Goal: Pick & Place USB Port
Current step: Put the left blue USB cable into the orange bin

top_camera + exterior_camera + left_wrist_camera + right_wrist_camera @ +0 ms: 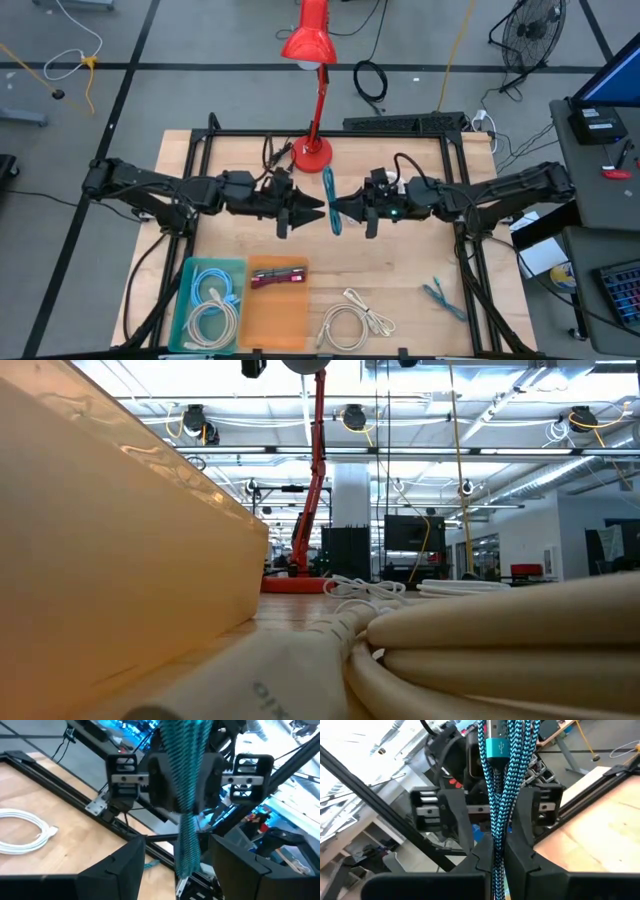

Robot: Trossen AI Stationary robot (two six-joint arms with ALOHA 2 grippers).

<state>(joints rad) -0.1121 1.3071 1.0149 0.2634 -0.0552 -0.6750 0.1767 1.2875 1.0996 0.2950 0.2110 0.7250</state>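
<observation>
A teal braided USB cable [330, 198] is held in the air over the middle of the table, between the two grippers. In the right wrist view its teal plug [495, 745] shows among several strands. My right gripper [340, 210] reaches in from the table's right and is shut on the cable. My left gripper [316, 212] faces it from the left and is open. Its fingers [122, 870] stand just short of the cable's strands [187, 845] without touching them. My right gripper pinches the bundled strands of the cable [497, 852] between its two fingers. It comes in level from the table's right, with the fingers across the strands. The cable is lifted clear of the table, and its ends stick out on both sides of the fingers.
A red desk lamp [312, 150] stands just beyond the grippers. At the near edge a teal tray [185, 300] holds a light blue cable and a white one and an orange tray [285, 315] holds a dark red one. A white cable coil [350, 322] and another teal cable [437, 293] lie on the table.
</observation>
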